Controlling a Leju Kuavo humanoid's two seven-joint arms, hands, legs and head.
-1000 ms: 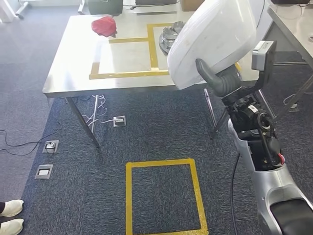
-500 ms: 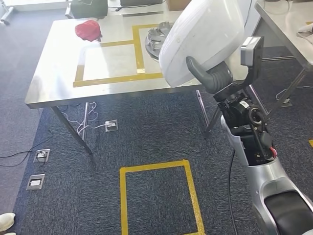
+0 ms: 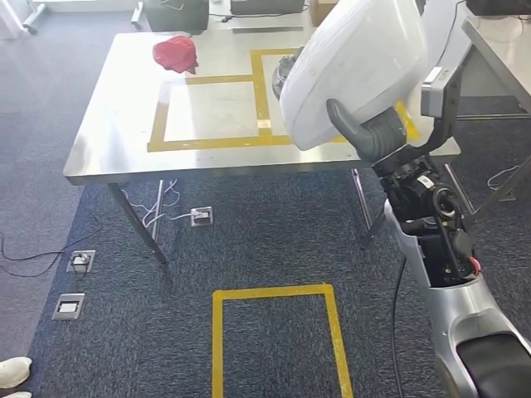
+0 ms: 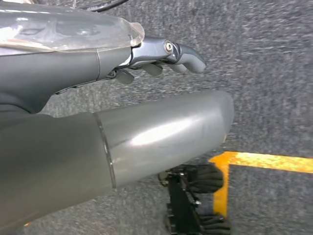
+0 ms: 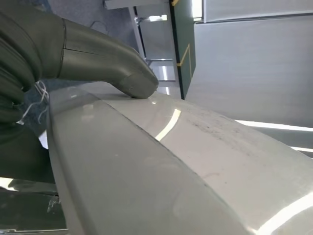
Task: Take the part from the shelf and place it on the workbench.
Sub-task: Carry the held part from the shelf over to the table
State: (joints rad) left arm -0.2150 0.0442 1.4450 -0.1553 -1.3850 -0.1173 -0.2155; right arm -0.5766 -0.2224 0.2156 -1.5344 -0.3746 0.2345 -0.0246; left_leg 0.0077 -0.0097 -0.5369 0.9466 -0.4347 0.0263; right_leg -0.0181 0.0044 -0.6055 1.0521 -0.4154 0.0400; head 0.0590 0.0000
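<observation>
Gripping the large white part [image 3: 357,70] with thumb pressed on its shell, the right hand [image 3: 369,133] holds it at upper right, above the workbench [image 3: 119,124]; left hand [image 4: 110,122] fingers lie loosely apart, holding nothing.

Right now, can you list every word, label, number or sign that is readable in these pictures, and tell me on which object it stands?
No text can be read in any view.
White label on the right arm near the wrist: print too small and blurred to read.
White part, held by the right hand: no marking visible.
Workbench, yellow tape outline only, no writing.
</observation>
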